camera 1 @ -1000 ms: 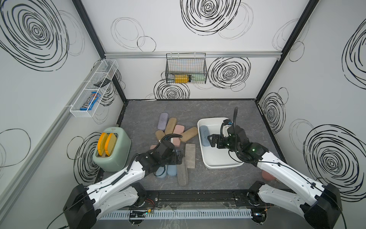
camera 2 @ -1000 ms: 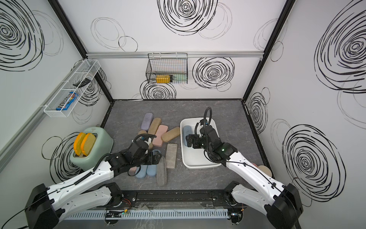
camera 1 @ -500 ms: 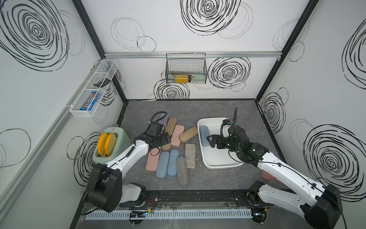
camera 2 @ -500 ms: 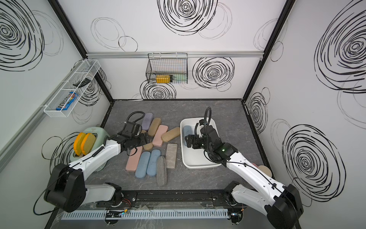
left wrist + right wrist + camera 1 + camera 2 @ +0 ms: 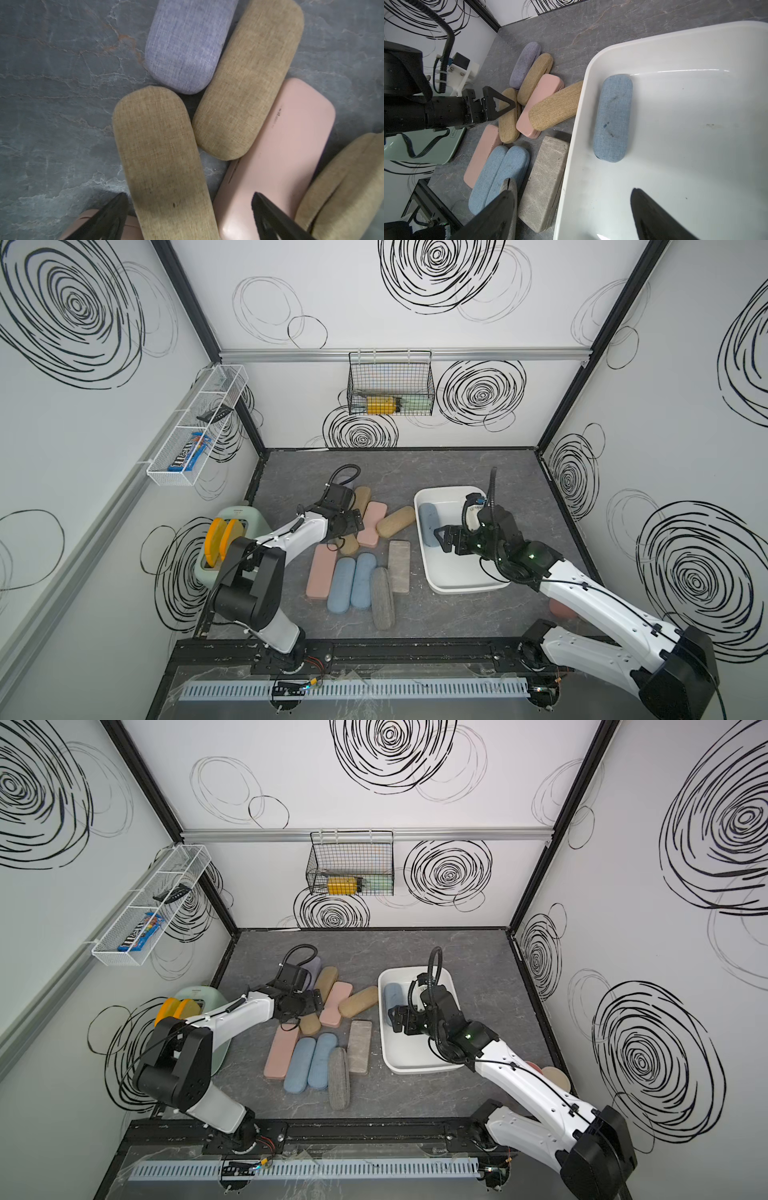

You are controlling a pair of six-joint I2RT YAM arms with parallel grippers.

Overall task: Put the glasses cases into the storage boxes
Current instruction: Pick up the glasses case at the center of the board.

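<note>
So you're barely starting: 1 blue case (image 5: 428, 517) is lying in the white bin (image 5: 465, 587), 10 cases (image 5: 341, 585) are waiting on the table (image 5: 457, 622); left gripper (image 5: 351, 525) and right gripper (image 5: 445, 537) are hanging wide open, empty.

The grey marbled table (image 5: 457, 472) carries a cluster of glasses cases (image 5: 341, 587), a white storage box (image 5: 453, 570) and a mint toaster (image 5: 244, 514).

Walls (image 5: 374, 302): white panels with black scribbled spirals — back and both sides.
Corner posts (image 5: 587, 364): black.
Rail (image 5: 498, 353): aluminium, across the back wall.
Floor (image 5: 457, 472): grey marbled slab.
Fixtures: black wire basket (image 5: 390, 381) on the rail; white mesh rack (image 5: 195, 427) on the left wall.
Light: even, soft shadows.
</note>
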